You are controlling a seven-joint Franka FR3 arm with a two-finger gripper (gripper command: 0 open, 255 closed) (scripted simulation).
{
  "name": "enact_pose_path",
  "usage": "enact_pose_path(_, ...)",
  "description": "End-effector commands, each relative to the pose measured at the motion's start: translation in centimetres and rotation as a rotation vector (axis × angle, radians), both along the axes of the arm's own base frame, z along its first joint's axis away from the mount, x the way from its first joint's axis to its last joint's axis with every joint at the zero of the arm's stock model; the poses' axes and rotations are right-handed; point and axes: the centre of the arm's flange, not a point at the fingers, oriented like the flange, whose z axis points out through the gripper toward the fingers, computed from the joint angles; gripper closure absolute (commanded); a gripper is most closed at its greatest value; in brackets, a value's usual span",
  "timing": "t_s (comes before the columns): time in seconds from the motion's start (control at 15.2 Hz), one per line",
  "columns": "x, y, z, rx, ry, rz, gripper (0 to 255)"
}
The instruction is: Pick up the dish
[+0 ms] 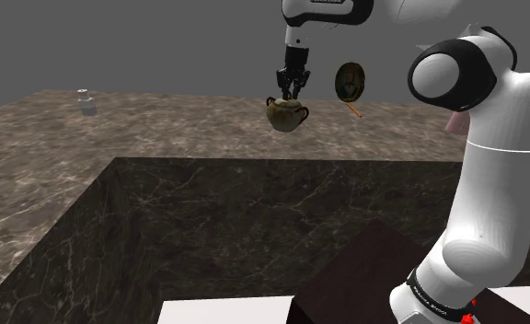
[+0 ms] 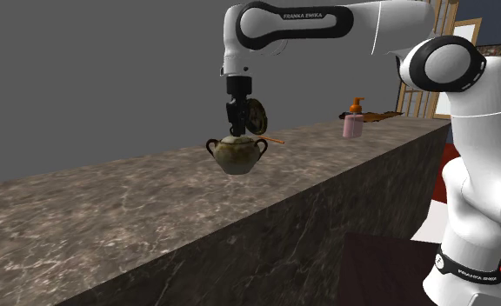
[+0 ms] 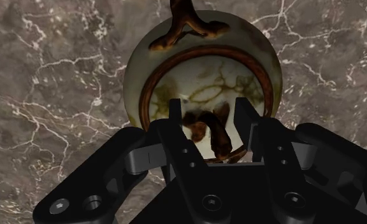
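Gripper is sitting directly over dish, which is lying at 6 o'clock from it in shoulder view. Fingers are standing narrowly apart, clamping lid's knob btwn them. Can't tell if dish is clearing counter; next move is prob. straight up.

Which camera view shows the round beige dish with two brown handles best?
The second exterior view: the round beige dish with brown handles appears whole from the side, both handles clear, under the black gripper. The wrist view looks into its rim from above. The shoulder view shows it farther away.
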Motion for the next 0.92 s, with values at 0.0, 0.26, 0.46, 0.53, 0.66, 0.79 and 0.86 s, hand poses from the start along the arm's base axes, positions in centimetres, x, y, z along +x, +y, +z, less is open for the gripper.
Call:
enact_pose_path(0.0, 0.0, 0.0, -0.1, 0.0, 0.0, 0.0, 255)
enact_pose_path(0.26, 0.0, 0.0, -0.1, 0.0, 0.0, 0.0, 255)
enact_pose_path(0.46, 0.0, 0.0, 0.5, 0.0, 0.001, 0.0, 255)
enact_pose_path(0.53, 0.0, 0.0, 1.0, 0.0, 0.001, 0.0, 255)
enact_pose_path(0.66, 0.0, 0.0, 2.1, 0.0, 0.001, 0.0, 255)
enact_pose_path(0.79, 0.0, 0.0, 3.1, 0.0, 0.001, 0.0, 255)
enact_pose_path(0.86, 0.0, 0.0, 3.7, 0.0, 0.001, 0.0, 255)
